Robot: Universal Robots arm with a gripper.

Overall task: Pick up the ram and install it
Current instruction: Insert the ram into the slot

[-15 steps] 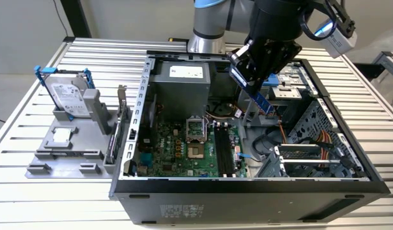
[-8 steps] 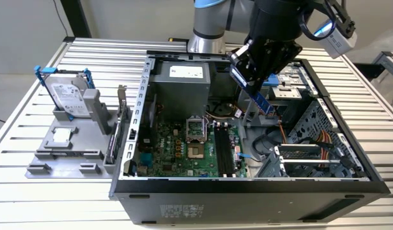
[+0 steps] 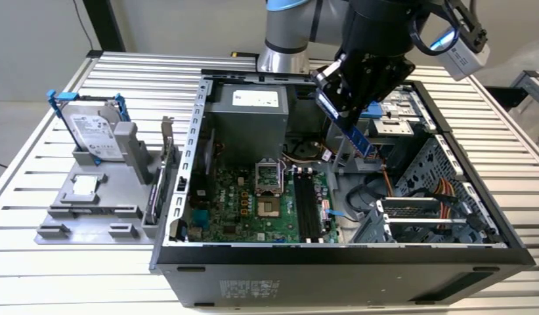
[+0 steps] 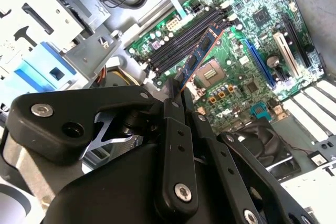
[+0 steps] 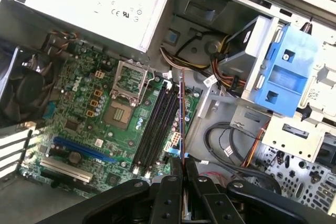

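My gripper (image 3: 337, 98) is shut on the ram (image 3: 350, 131), a long narrow blue-faced stick held tilted in the air above the open computer case (image 3: 339, 252). In the second wrist view the ram (image 4: 202, 50) sticks out from my gripper (image 4: 176, 88) over the green motherboard (image 4: 236, 93). It shows edge-on as a thin line in the first wrist view, the ram (image 5: 182, 111) rising from my gripper (image 5: 182, 167) just beside the black memory slots (image 5: 156, 129). Those slots (image 3: 306, 207) lie well below the stick and look unfilled.
A silver hard drive with a blue bracket (image 3: 94, 134) stands on a grey fixture (image 3: 94, 210) at the exterior view's left, beside an upright card (image 3: 167, 167). Inside the case are a power supply (image 3: 247, 118), a blue drive cage (image 5: 286, 72), cables (image 5: 236, 150) and a fan (image 4: 257, 135).
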